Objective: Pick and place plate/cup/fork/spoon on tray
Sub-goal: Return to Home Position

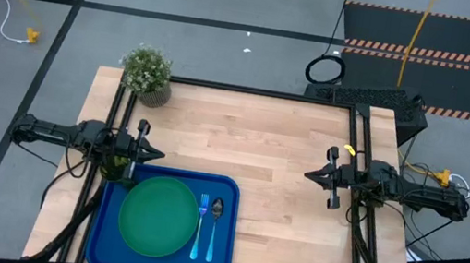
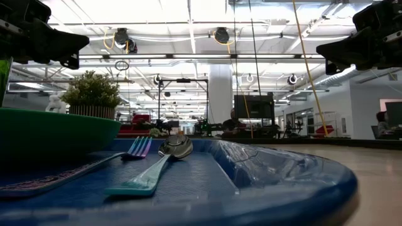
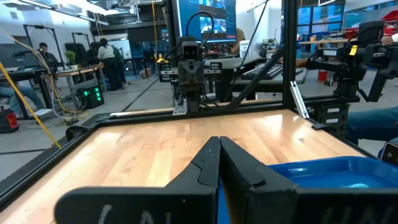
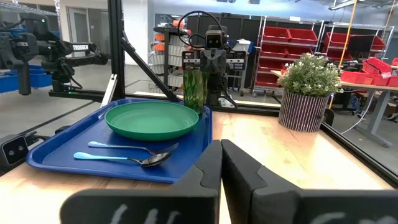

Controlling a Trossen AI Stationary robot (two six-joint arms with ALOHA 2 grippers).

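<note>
The dark-blue tray [image 1: 223, 242] lies at the table's near left. On it rest the green plate [image 1: 158, 216], the light-blue fork [image 1: 200, 224] and, to its right, the spoon [image 1: 214, 228] with a silver bowl. The olive-green cup [image 4: 193, 87] stands upright at the tray's far left corner, beneath my left arm; the plate hides its foot. My left gripper [image 1: 157, 154] hangs shut above the tray's far edge, pointing level toward the table's right. My right gripper [image 1: 311, 175] hangs shut over the table's right part, facing it. Neither holds anything.
A potted plant [image 1: 147, 74] in a striped pot stands at the table's far left corner. Black frame rails [image 1: 361, 160] run along both sides of the table. Bare wood [image 1: 270, 146] stretches between the two grippers and to the right of the tray.
</note>
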